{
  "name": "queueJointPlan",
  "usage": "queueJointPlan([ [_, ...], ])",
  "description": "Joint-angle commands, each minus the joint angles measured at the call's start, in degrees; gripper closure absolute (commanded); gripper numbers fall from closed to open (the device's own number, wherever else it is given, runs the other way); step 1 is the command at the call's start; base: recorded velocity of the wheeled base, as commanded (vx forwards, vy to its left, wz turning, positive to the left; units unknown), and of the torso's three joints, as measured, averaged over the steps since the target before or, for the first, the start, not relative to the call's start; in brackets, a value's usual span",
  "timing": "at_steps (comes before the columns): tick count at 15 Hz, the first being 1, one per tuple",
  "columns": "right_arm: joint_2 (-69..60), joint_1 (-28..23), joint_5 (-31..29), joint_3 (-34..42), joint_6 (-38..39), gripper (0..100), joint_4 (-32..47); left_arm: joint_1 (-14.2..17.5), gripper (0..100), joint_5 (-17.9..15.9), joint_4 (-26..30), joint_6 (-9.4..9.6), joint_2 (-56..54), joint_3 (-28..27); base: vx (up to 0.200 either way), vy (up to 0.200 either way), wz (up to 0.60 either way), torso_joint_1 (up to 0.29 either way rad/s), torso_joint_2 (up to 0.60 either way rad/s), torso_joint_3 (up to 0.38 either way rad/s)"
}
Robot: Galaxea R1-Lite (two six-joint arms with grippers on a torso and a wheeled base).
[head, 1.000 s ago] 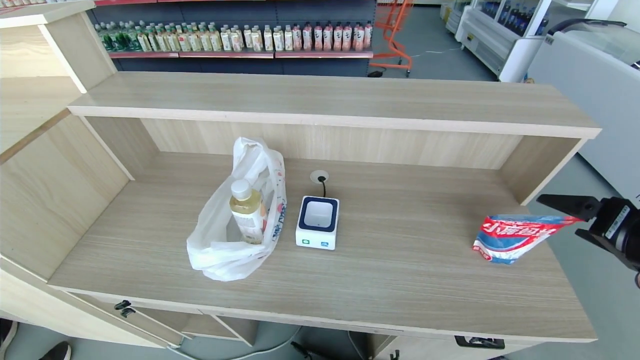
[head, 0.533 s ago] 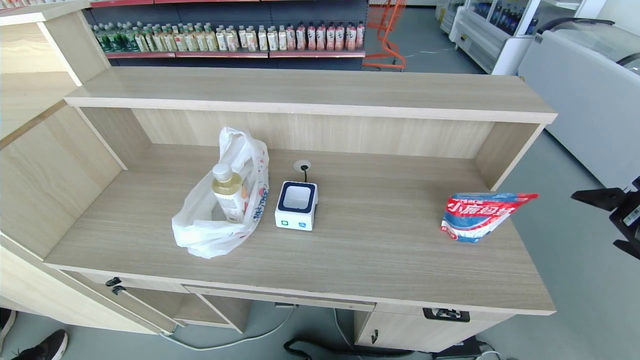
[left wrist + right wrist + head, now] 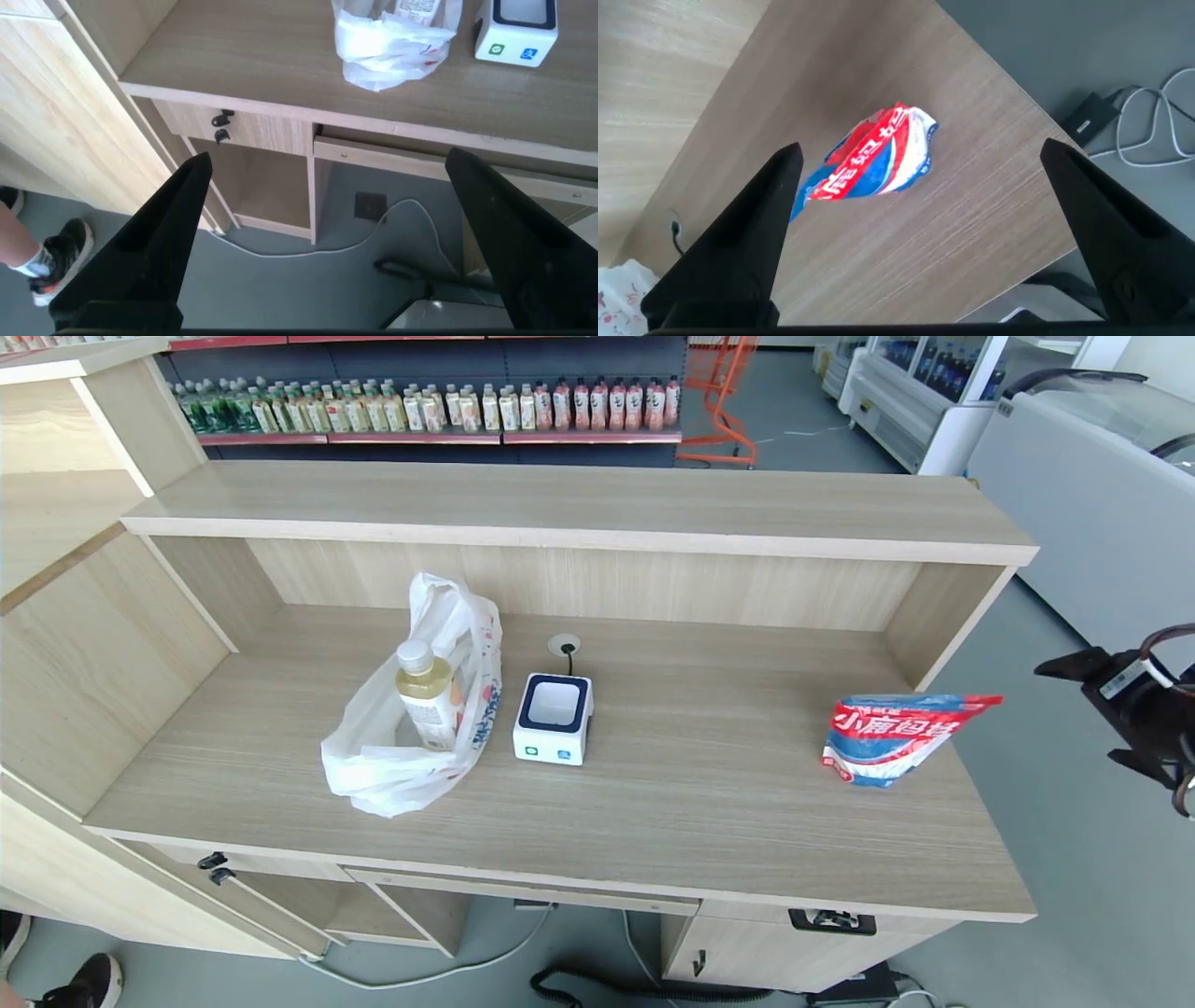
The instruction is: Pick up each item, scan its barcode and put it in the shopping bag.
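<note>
While pouch (image 3: 892, 739) lies unmoved, right jaws, spread, edge closer.

Your head camera sits high in front of the counter (image 3: 709, 803), looking forward and down. It is far enough back to take in the whole top, with the store aisle behind. Your left wrist camera hangs off the counter's front left edge, facing down at the floor. It shares the shopping bag (image 3: 373, 775) and the scanner (image 3: 554, 719) with the head view. Your right wrist camera looks down from closer in over the counter's right end, sharing the snack pouch (image 3: 887, 737).
</note>
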Motion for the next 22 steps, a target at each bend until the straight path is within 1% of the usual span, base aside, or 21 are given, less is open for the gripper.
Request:
queueJointPlan([
  [1,10.49,1.2,-0.59,-3.67,0.42,0,-0.34,0.0,0,0.01,0.01,0.02,-0.02,0.0,0.0,0.0,0.0,0.0,0.0,0.0],
  [2,13.39,3.14,-0.59,-6.13,0.51,0,-0.69,0.0,0,0.01,0.01,0.02,-0.02,0.0,0.0,0.0,0.0,0.0,0.0,0.0],
  [6,22.53,7.09,-0.76,-12.2,0.24,0,-1.83,0.0,0,0.01,0.01,0.02,-0.02,0.0,0.0,0.0,0.0,0.0,0.0,0.0],
  [9,25.52,10.08,-0.85,-12.9,-2.13,0,-2.36,0.0,0,0.01,0.01,0.02,-0.02,0.0,0.0,0.0,0.0,0.0,0.0,0.0],
  [11,26.67,11.22,-0.76,-12.2,-2.31,0,-5.44,0.0,0,0.01,0.01,0.02,-0.02,0.0,0.0,0.0,0.0,0.0,0.0,0.0],
  [12,27.02,11.31,-0.68,-12.37,-2.57,100,-5.79,0.0,0,0.01,0.01,0.02,-0.02,0.0,0.0,0.0,0.0,0.0,0.0,0.0],
  [15,27.72,11.31,-0.85,-11.76,-8.11,100,-5.88,0.0,0,0.1,0.01,0.02,-0.02,0.0,0.0,0.0,0.0,0.0,0.0,0.0],
  [16,27.72,11.31,-0.85,-11.58,-8.81,100,-6.05,0.0,0,0.1,0.01,0.02,-0.02,0.0,0.0,0.0,0.0,0.0,0.0,0.0],
  [17,28.07,11.22,-0.85,-11.49,-13.38,100,-6.67,0.0,0,0.01,0.01,0.02,-0.02,0.0,0.0,0.0,0.0,0.0,0.0,0.0],
  [18,28.07,11.14,-0.85,-10.7,-17.69,100,-9.3,0.0,0,0.01,0.01,0.02,-0.02,0.0,0.0,0.0,0.0,0.0,0.0,0.0],
  [19,27.72,11.14,-0.59,-9.47,-19.71,100,-11.33,0.0,0,0.01,0.01,0.02,-0.02,0.0,0.0,0.0,0.0,0.0,0.0,0.0],
  [20,26.93,11.14,0.73,-7.98,-24.01,100,-15.46,0.0,0,0.01,0.01,0.02,-0.02,0.0,0.0,0.0,0.0,0.0,0.0,0.0],
  [22,23.33,10.43,9.08,-8.68,-27.88,100,-16.25,0.0,0,0.01,0.01,0.02,-0.02,0.0,0.0,0.0,0.0,0.0,0.0,0.0],
])
